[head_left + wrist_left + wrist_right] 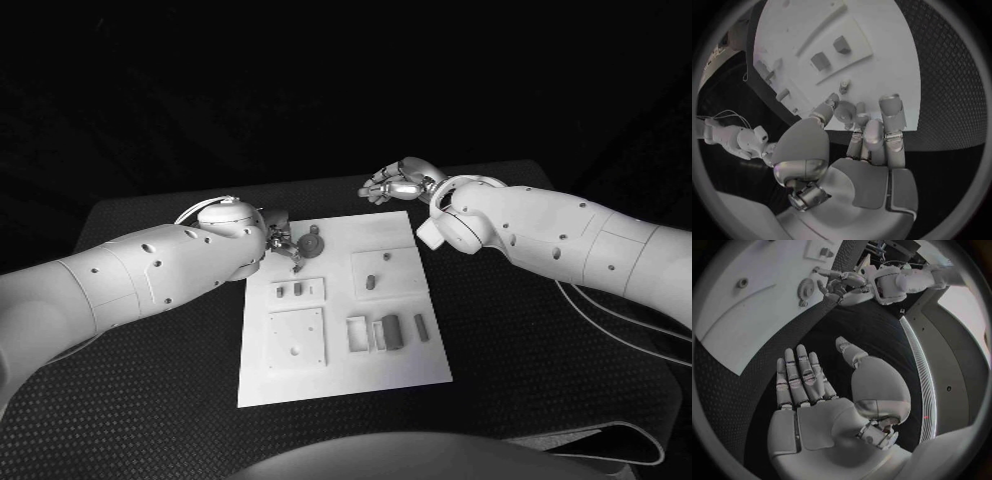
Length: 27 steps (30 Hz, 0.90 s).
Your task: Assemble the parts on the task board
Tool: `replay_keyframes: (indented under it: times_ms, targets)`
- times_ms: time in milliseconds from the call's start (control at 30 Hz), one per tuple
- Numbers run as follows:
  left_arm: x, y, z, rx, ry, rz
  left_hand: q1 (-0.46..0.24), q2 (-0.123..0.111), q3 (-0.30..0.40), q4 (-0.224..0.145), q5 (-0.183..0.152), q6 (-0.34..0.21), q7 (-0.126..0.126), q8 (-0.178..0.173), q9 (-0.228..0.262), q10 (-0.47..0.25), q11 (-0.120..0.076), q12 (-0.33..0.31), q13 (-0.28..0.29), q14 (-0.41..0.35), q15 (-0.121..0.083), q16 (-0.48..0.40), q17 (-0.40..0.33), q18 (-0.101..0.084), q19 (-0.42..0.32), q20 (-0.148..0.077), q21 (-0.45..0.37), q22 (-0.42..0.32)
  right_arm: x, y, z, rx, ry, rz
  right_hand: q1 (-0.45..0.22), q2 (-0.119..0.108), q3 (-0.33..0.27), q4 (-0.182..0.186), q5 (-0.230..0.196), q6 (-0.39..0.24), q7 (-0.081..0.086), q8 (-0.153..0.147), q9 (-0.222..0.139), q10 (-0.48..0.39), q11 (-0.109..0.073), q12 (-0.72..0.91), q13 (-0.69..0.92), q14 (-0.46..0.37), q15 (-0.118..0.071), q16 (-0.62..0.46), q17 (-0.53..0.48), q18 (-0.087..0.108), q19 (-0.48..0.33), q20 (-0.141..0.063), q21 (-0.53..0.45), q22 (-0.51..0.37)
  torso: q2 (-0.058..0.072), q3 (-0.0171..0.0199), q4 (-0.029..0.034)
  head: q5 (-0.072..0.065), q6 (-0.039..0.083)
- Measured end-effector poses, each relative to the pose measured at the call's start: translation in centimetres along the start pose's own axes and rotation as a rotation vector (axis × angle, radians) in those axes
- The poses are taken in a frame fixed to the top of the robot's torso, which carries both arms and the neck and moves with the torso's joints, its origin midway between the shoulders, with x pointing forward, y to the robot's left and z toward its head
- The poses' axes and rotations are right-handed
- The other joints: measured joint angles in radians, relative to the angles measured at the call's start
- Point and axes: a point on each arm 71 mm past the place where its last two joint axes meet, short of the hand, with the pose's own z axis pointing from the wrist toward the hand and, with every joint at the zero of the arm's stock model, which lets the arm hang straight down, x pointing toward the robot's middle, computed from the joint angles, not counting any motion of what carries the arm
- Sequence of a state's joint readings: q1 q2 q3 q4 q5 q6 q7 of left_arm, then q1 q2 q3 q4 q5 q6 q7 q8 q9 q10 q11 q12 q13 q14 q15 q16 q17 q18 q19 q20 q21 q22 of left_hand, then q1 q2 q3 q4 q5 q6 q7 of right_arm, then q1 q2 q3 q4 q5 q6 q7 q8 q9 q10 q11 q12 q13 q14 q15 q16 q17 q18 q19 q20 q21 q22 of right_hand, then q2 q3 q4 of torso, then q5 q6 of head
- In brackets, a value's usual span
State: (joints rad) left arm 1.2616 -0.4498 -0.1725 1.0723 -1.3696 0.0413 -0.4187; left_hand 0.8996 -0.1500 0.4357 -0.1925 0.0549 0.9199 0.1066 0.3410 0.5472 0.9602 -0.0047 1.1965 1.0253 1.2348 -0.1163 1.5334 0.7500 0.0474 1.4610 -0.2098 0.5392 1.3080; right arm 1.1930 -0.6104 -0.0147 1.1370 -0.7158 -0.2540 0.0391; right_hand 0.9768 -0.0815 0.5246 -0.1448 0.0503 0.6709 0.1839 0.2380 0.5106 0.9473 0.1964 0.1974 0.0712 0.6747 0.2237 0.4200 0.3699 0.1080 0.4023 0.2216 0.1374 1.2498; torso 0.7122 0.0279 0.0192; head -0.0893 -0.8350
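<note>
The white task board [411, 360] lies in the middle of the black table. A round toothed grey part [312, 243] sits at its far left corner, seen also in the left wrist view [844, 111] and the right wrist view [806, 288]. My left hand [283, 247] reaches for this part, thumb and fingers [864, 122] not yet closed on it. My right hand [400, 182] hovers beyond the board's far edge, its fingers [798, 377] stretched out flat with nothing in them. Small grey bars [387, 332] lie near the board's front right.
Raised white plates stand on the board: one with two small pieces [299, 290], a square one [296, 336], and one with a slot [387, 270]. Bare black table [159, 400] surrounds the board. A cable [635, 325] trails under my right arm.
</note>
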Motion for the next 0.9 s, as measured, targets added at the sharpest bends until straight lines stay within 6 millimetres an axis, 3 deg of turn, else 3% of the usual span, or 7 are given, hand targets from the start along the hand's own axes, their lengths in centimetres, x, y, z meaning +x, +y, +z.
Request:
replay_keyframes:
  times_ms: [200,633,900]
  targets:
    - [0.8,-0.3,0.4,-0.002,0.026,0.017,0.016,0.016,0.011,-0.011,0.000,0.017,-0.004,0.011,0.006,0.003,-0.003,0.004,-0.009,0.000,0.000,0.000,0.002,0.000,0.001,-0.001,0.007,0.000,0.2,0.1,0.1,-0.002,0.003,0.001,0.000,0.000,0.000,0.000,0.000,0.000,0.000,0.000,0.000,0.000,0.000,0.000,0.000,0.000,0.000,0.000,0.000,0.000,0.000,0.000,0.000,0.000,0.000,-0.0011,0.0005,0.004,-0.001]
    - [0.8,-0.5,0.5,0.008,0.026,0.027,0.016,0.016,0.012,-0.012,0.000,0.020,-0.005,0.010,0.000,0.003,-0.003,0.004,-0.009,0.000,0.000,0.000,0.002,0.000,0.001,-0.001,0.008,0.000,0.2,0.2,0.1,-0.003,0.004,0.001,0.000,0.000,0.000,0.000,0.000,0.000,0.000,0.000,-0.001,0.000,0.000,0.000,0.000,0.000,0.000,0.000,0.000,0.000,0.000,0.000,0.000,0.001,0.000,-0.0019,0.0017,0.003,-0.004]
    - [1.1,-0.9,0.6,0.026,0.029,0.031,0.088,0.058,0.051,-0.051,0.000,0.038,-0.012,0.013,0.005,0.010,-0.010,0.003,-0.023,0.008,-0.006,-0.004,0.006,0.000,0.001,-0.001,0.015,0.000,0.3,0.2,0.1,-0.004,0.004,0.001,0.000,0.000,0.000,0.000,0.000,0.000,0.000,0.000,-0.001,0.000,0.000,0.000,0.000,0.000,0.000,-0.004,0.000,0.000,0.000,0.000,0.000,0.001,0.000,-0.0017,0.0011,0.005,-0.005]
